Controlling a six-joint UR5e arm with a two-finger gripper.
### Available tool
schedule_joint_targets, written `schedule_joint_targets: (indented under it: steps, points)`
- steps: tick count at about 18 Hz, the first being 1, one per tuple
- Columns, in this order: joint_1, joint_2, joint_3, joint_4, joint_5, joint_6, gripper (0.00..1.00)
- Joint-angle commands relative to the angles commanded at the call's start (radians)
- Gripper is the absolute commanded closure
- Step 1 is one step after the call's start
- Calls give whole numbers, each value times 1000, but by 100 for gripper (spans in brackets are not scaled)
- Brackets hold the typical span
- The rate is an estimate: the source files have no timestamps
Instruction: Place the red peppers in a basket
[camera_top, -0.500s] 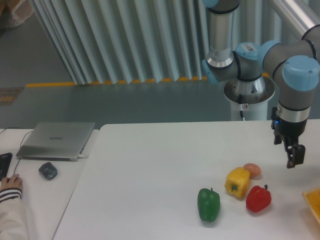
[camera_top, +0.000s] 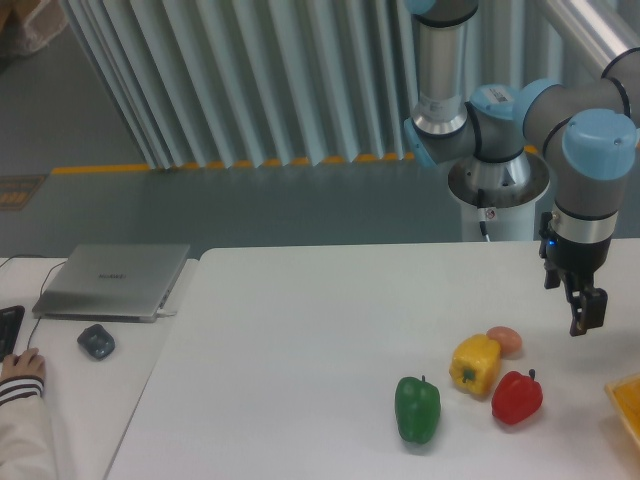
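Observation:
The red pepper (camera_top: 517, 397) is glossy with a short dark stem and rests on the white table, right of the yellow pepper. The yellow-orange basket (camera_top: 626, 402) shows only a corner at the right edge. My gripper (camera_top: 582, 318) hangs above the table, up and to the right of the red pepper and apart from it. It holds nothing. I see its dark fingers from the side, so I cannot tell how far apart they stand.
A yellow pepper (camera_top: 475, 364), a green pepper (camera_top: 417, 409) and a small pinkish-orange round item (camera_top: 506, 340) lie close to the red pepper. A closed laptop (camera_top: 113, 280), a mouse (camera_top: 96, 342) and a person's hand (camera_top: 22, 367) are at the left.
My gripper has barely moved. The peppers have not moved.

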Motion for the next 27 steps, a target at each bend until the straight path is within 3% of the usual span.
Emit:
schedule_joint_targets:
  steps: [3, 9, 14, 19, 21, 24, 27]
  points:
    - [8, 9, -39, 63, -72, -65, 0]
    - [-2, 8, -46, 66, -92, -127, 0]
    - [-3, 2, -48, 117, -120, -196, 0]
    - [-21, 0, -39, 126, -130, -325, 0]
    - [-23, -8, -35, 155, -178, -409, 0]
    - [-34, -24, -35, 206, -169, -560, 0]
    - [-52, -46, -23, 226, -125, -559, 0]
